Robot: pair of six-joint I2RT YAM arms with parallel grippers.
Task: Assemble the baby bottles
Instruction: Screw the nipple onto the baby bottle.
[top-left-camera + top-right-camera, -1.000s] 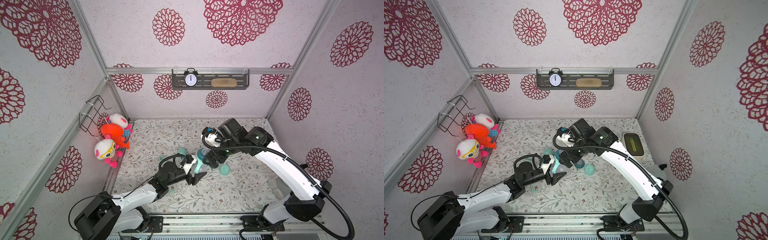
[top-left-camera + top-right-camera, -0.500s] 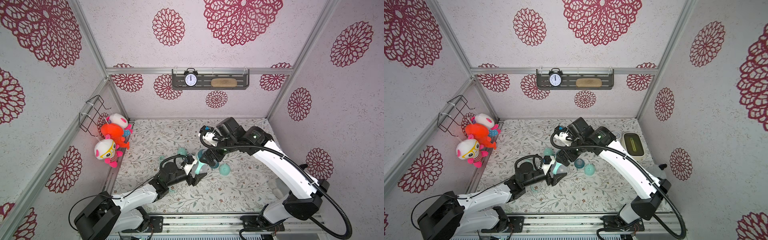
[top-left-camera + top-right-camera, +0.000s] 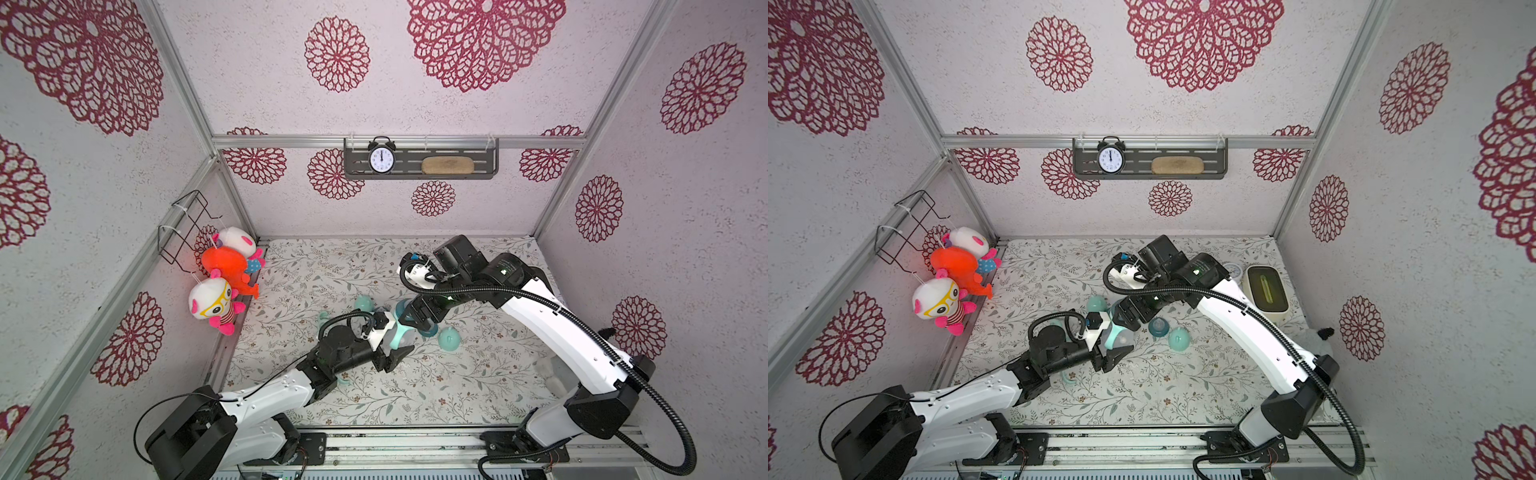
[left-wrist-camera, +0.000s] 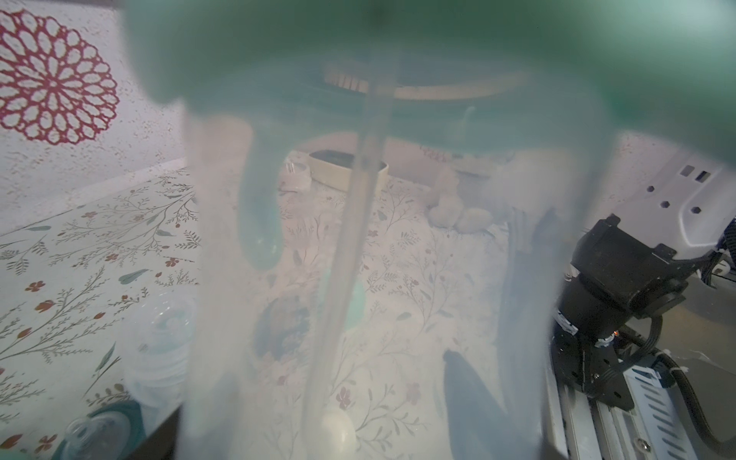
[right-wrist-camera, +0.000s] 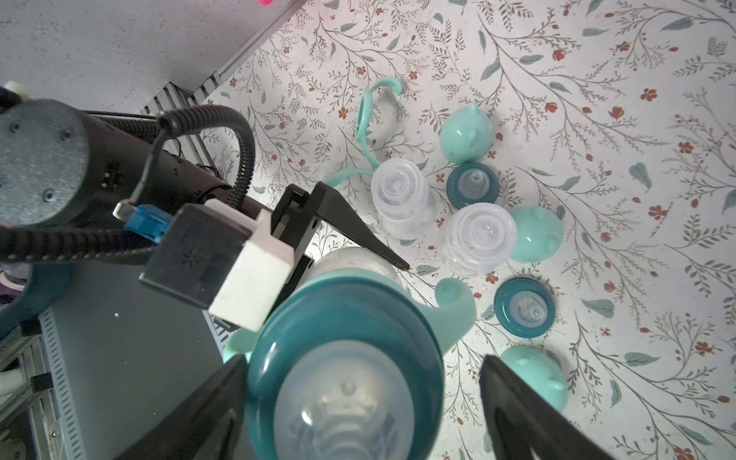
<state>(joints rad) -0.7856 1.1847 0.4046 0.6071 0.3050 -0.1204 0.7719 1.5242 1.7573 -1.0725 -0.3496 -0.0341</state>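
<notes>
A baby bottle (image 5: 346, 318) stands upright in the air, clear-bodied, with a dark teal nipple collar and mint handles (image 5: 456, 298). My left gripper (image 3: 392, 347) is shut on its body, and the bottle (image 4: 358, 239) fills the left wrist view. My right gripper (image 5: 362, 360) is open around the collar from above; one finger is at the collar's edge and the other stands clear of it. On the mat lie two clear bottles (image 5: 400, 195) (image 5: 480, 235), two collars (image 5: 472, 185) (image 5: 523, 306), three mint caps (image 5: 464, 131) (image 5: 535, 235) (image 5: 533, 376) and a loose handle (image 5: 370, 115).
Plush toys (image 3: 226, 266) hang on the left wall under a wire rack (image 3: 187, 224). A shelf (image 3: 457, 174) with an alarm clock (image 3: 381, 160) is on the back wall. A cream box (image 3: 1264, 289) sits at the mat's right edge.
My right wrist has shifted slightly left over the held bottle's top. The left arm and the bottle have stayed in place.
</notes>
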